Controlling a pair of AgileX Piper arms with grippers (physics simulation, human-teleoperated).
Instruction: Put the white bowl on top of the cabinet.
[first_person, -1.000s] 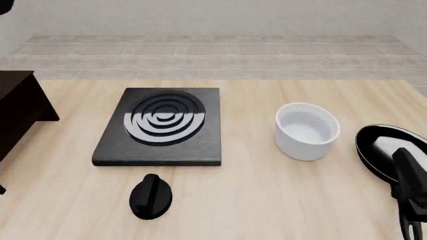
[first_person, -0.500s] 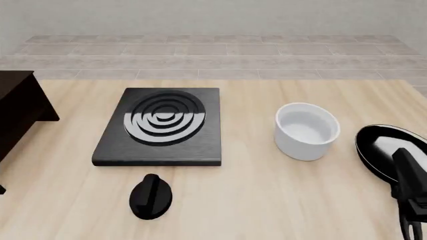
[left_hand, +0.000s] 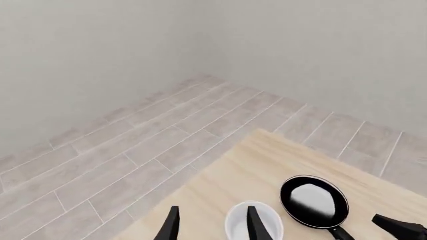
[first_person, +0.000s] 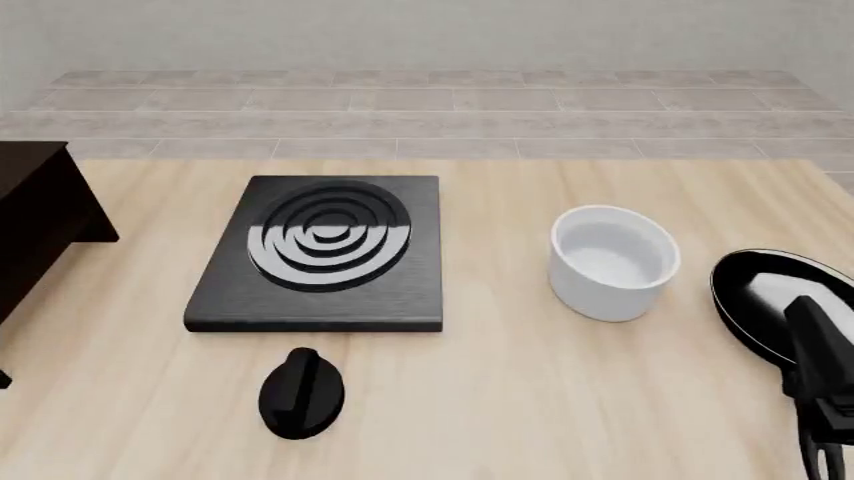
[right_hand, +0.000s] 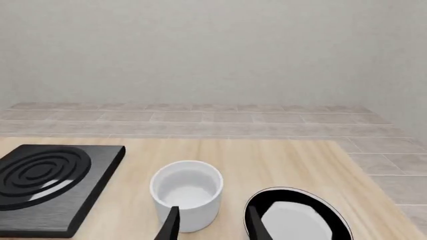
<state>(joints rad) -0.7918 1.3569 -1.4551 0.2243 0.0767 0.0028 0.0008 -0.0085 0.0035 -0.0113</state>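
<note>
The white bowl (first_person: 614, 262) stands upright and empty on the wooden table, right of the middle. It also shows in the right wrist view (right_hand: 187, 189) and the left wrist view (left_hand: 271, 223). The dark cabinet (first_person: 38, 222) is at the far left edge, only partly seen. My right gripper (right_hand: 213, 227) is open and empty, short of the bowl and apart from it. My right arm (first_person: 825, 375) sits at the lower right. My left gripper (left_hand: 212, 227) is open and empty, far from the bowl; it is out of the front view.
A flat black stove plate (first_person: 320, 250) with concentric rings lies between cabinet and bowl, with a black knob (first_person: 302, 393) in front of it. A black frying pan (first_person: 767, 295) lies right of the bowl, partly under my right arm.
</note>
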